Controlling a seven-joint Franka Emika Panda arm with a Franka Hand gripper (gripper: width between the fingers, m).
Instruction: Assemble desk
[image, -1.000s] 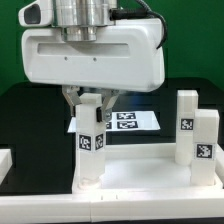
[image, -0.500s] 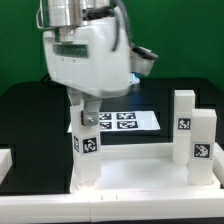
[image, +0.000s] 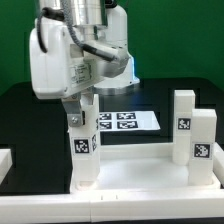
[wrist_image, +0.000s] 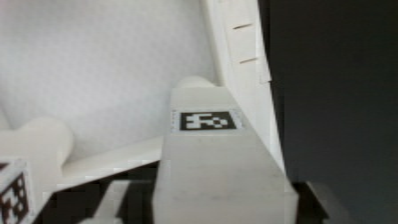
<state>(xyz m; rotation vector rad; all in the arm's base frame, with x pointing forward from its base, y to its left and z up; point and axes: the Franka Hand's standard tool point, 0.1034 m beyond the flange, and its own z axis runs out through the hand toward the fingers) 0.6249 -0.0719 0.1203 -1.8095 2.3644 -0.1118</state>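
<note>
The desk lies upside down: its white rimmed top rests flat on the table near the front. Three square legs stand up from it. Two tagged legs are at the exterior view's right. A third leg stands at the left corner, and my gripper reaches down around its upper end. In the wrist view this leg fills the space between my fingers. A dark finger pad shows on each side, and the jaws are closed on it. The desk top lies beyond.
The marker board lies flat on the black table behind the desk. A white part pokes in at the exterior view's left edge. Another tagged leg shows at the wrist view's edge.
My gripper has twisted round the upright left leg, and the leg's tag has swung toward the exterior view's left. The jaws have stayed closed on the leg.
</note>
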